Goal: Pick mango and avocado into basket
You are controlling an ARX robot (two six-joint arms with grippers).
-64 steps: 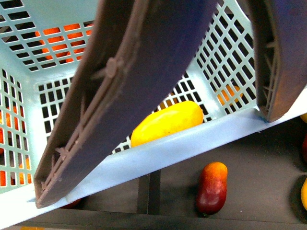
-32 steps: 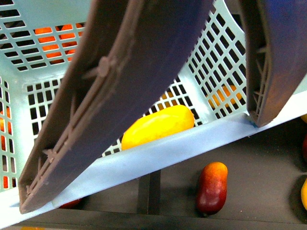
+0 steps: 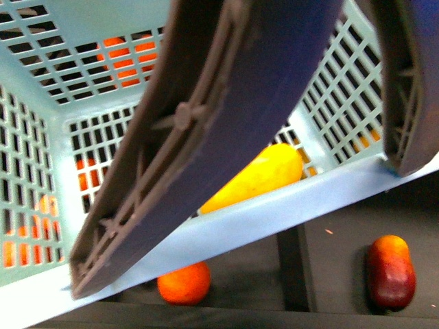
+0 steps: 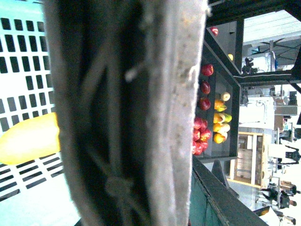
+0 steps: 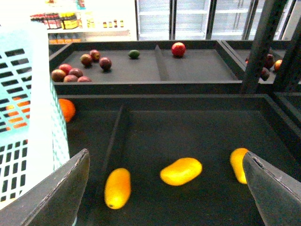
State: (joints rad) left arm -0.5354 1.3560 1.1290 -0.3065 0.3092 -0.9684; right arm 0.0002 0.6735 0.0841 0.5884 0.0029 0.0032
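Note:
The turquoise basket (image 3: 226,229) hangs tilted and fills the front view, its brown handle (image 3: 206,137) crossing it. My left gripper is shut on the basket at that handle (image 4: 117,117), which hides its fingers. One yellow mango (image 3: 257,175) lies inside the basket (image 4: 23,61), and shows again as the mango (image 4: 28,139). My right gripper (image 5: 165,154) is open and empty above a dark tray holding three yellow mangoes (image 5: 181,170). A small dark green fruit (image 5: 134,54) lies on the far tray, too far off to tell if it is the avocado.
Beneath the basket rim sit an orange-red fruit (image 3: 184,282) and a red-yellow mango (image 3: 391,271). The basket wall (image 5: 28,117) stands beside my right gripper, with an orange (image 5: 67,109) behind it. Dark red fruits (image 5: 75,73) and a red apple (image 5: 178,49) lie on the far tray. A post (image 5: 258,42) rises on one side.
In the front view the basket, its mango and the red-yellow mango below have slid right. An orange-red fruit has come into view under the rim.

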